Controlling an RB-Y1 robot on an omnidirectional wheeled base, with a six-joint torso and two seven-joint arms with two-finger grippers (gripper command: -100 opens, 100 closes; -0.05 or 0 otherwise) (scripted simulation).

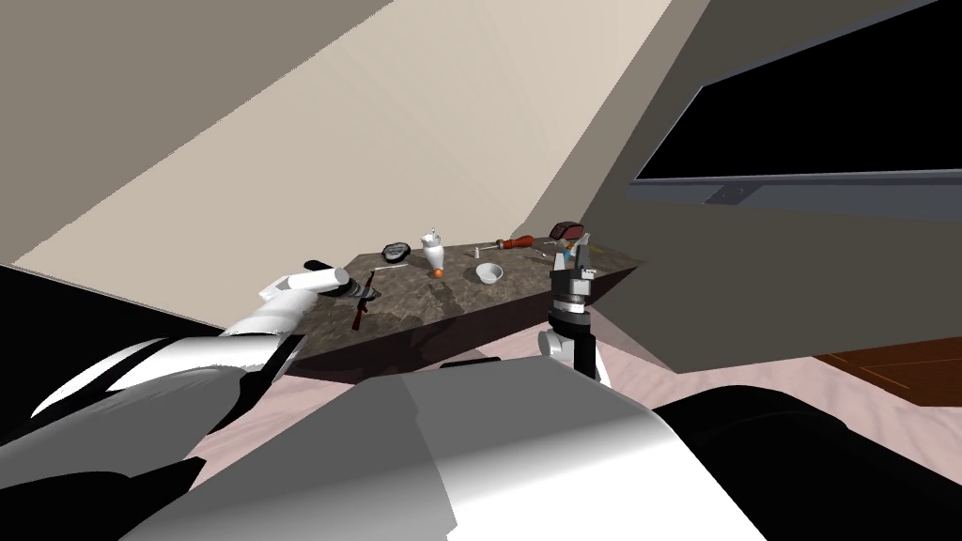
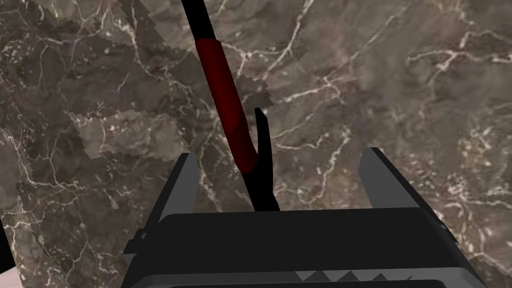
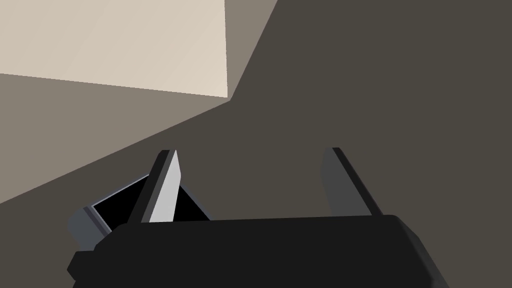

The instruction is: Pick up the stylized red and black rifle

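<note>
The red and black rifle (image 2: 227, 105) lies flat on the dark marbled tabletop (image 2: 400, 90). In the head view the rifle (image 1: 363, 302) sits near the table's left end. My left gripper (image 2: 281, 159) hovers right over it, open, with the rifle's black curved part rising between the two fingers and nothing pressed. In the head view the left gripper (image 1: 362, 287) is at the rifle's middle. My right gripper (image 3: 250, 155) is open and holds nothing; the head view has the right gripper (image 1: 574, 252) raised over the table's right end.
Further along the tabletop (image 1: 526, 293) stand a white bowl (image 1: 488, 272), a white jug (image 1: 432, 248), a small orange ball (image 1: 438, 273), a dark flat object (image 1: 395, 251), a red-handled tool (image 1: 516, 242) and a red and black object (image 1: 567, 230). A black window (image 1: 808, 122) is set in the right wall.
</note>
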